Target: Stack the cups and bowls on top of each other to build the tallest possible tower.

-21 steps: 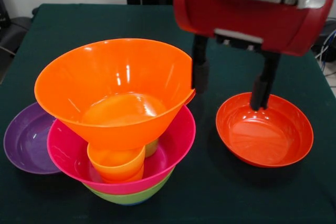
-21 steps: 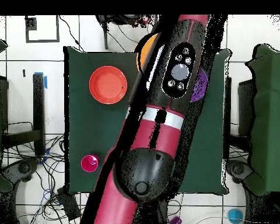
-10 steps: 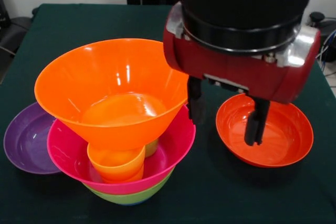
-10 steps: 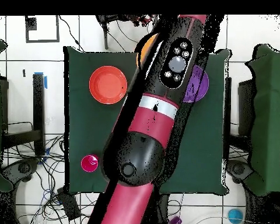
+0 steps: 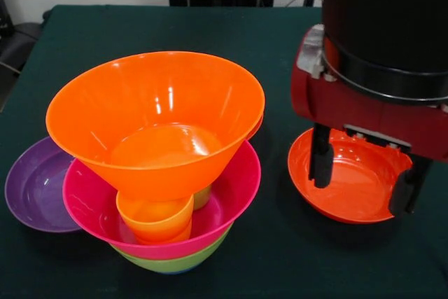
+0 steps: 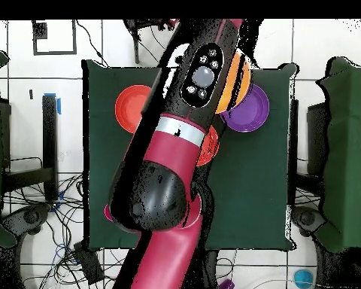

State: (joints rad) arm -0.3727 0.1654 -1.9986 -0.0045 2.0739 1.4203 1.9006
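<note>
A red and black robot arm reaches down over a dark green bench [image 5: 140, 26]. Its claw [image 5: 362, 175] hangs on the right side of the front view, with two black fingers [image 5: 322, 157] spread wide and holding nothing. In that view the left finger overlaps a shallow red-orange bowl [image 5: 343, 187]; the right finger crosses that bowl's right rim, but the claw hangs well above the bowl. Neither finger touches the plastic.

The tower [image 5: 157, 166] stands to the left of the claw, just beside the red-orange bowl but apart from it. A lime-green bowl [image 5: 171, 262] sits lowest, then a magenta bowl [image 5: 234, 194], a yellow-orange cup [image 5: 154, 218] inside it, and a large deep orange bowl [image 5: 154, 117] resting tilted on top. A purple bowl [image 5: 31, 187] lies at the far left, partly tucked behind the tower.

Judging by this, the bowl under the claw is the next piece, and it would have to travel left and up, above the orange bowl's high rim.
</note>
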